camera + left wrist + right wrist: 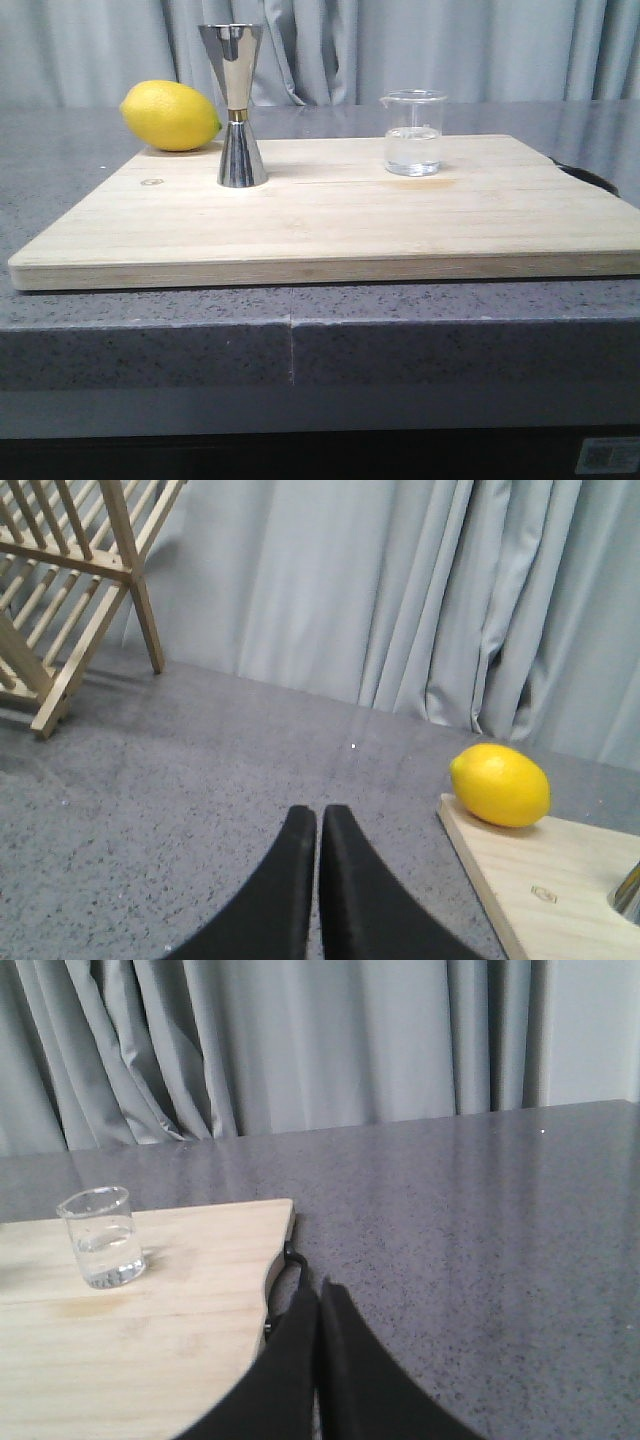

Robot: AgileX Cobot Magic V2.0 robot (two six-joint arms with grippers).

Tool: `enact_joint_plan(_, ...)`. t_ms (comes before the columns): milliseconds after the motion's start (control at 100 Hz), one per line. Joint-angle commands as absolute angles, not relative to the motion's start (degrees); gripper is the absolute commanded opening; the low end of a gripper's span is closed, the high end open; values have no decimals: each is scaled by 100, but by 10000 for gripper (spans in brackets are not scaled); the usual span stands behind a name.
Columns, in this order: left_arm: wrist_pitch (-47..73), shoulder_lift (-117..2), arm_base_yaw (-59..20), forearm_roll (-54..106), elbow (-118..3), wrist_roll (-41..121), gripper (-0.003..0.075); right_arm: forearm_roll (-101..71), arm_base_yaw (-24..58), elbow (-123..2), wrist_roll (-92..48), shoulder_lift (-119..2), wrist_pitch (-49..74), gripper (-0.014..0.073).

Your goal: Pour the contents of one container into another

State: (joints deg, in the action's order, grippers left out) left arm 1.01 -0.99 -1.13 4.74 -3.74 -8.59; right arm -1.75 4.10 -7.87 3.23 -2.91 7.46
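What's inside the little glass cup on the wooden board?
The glass beaker holds clear liquid, like water, filling its lower part; the right wrist view shows the same. Nothing else shows inside. It stands on the wooden board. The steel jigger's inside cannot be seen.

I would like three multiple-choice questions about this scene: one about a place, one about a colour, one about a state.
1. Where does the lemon lie?
A. at the far left corner of the wooden board, beside the steel jigger
B. inside the glass beaker
C. at the board's near right corner

2. What colour is the band at the jigger's waist?
A. red
B. gold
C. blue

3. What state is the glass beaker in?
A. tipped on its side
B. upright with some clear liquid
C. held by a gripper

Answers:
1 A, the front view shows it left of the jigger.
2 B, a thin gold ring shows there.
3 B, it stands free; the left gripper and right gripper are closed and hold nothing.
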Motion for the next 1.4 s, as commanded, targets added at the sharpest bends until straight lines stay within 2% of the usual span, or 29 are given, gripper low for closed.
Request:
enact_joint_plan(0, -188, -487, -148, 528, -918, -887, -19, -187, 421, -1415, 325, -820, 503, -72)
enact_joint_plan(170, 304, -1624, -264, 528, -2008, -887, -18, -187, 421, -2471, 325, -1985, 806, -72)
enact_joint_plan(410, 646, -3591, -904, 423, -3882, -820, -18, -187, 421, -4083, 325, -3658, 1120, -71)
enact_joint_plan(480, 1189, -4150, -1110, 337, -4590, -769, -18, -187, 421, -4584, 288, -4094, 1585, -72)
enact_joint_plan(680, 3676, -5705, -1516, 306, -6760, 69, -18, -122, 421, -5860, -146, -5092, 3004, -72)
enact_joint_plan(790, 4051, -6212, -1540, 317, -7337, 231, -18, -114, 421, -6167, -292, -5394, 3324, -71)
enact_joint_plan(1040, 3419, -6449, -1540, 498, -7090, 744, -18, 0, 421, -6156, -704, -5767, 3563, -71)
enact_joint_plan(1250, 2313, -6449, -1540, 1857, -6040, 1870, -17, 0, 421, -5749, -704, -5822, 3149, -71)
enact_joint_plan(1390, 2125, -6449, -1540, 2527, -5671, 2517, -3, 0, 421, -5582, -779, -5822, 3151, -52)
